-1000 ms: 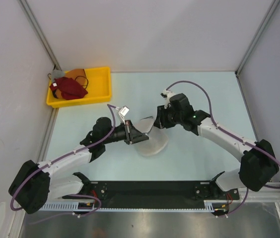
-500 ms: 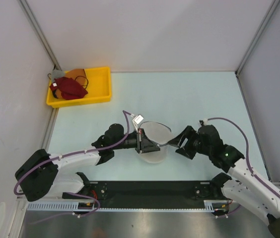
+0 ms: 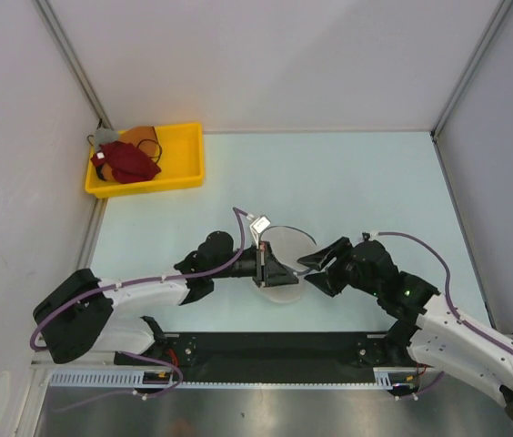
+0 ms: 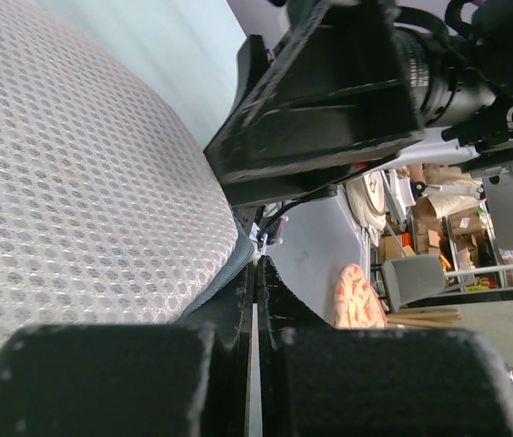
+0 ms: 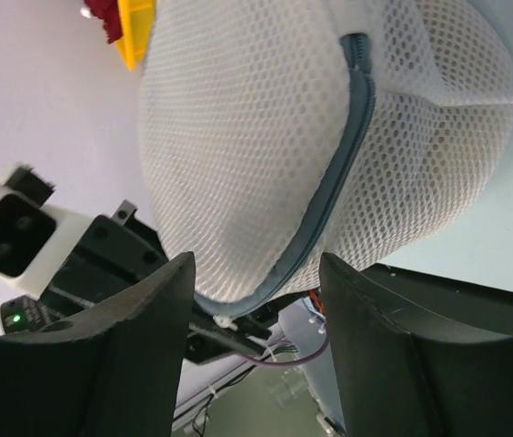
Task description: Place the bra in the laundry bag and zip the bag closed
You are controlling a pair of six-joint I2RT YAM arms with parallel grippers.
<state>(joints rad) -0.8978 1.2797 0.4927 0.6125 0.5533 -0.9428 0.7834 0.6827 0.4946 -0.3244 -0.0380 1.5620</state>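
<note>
At the far left corner of the pale table [image 3: 357, 182] sits a rectangular yellow plastic bin [image 3: 184, 150] with a crumpled dark red cloth [image 3: 129, 162] and a few other pieces in it. The bra is probably among them, though which piece it is I cannot tell, so the loading step looks not yet done.

Toward the middle, the left hand [image 3: 268, 267] is clamped flat, its jaws pressed together on the right rim of the round white see-through mesh laundry bag [image 3: 286, 259]. The bag is held near the table's middle, tilted up on edge. From the right wrist its grey zip [image 5: 329, 173] runs along the seam between the two domes and looks closed along the stretch in view.

Just right of the bag, the right hand [image 3: 313, 271] stands wide, fingers [image 5: 111, 364] spread either side of the seam and holding nothing.

Risks from here:
- The left pinch is thin, so a pull from the right hand could drag the rim free and drop the bag
- Closing on loose mesh instead of the zip pull, which I cannot find in these views, would only stretch the dome
- The two hands are near each other and could collide
</note>
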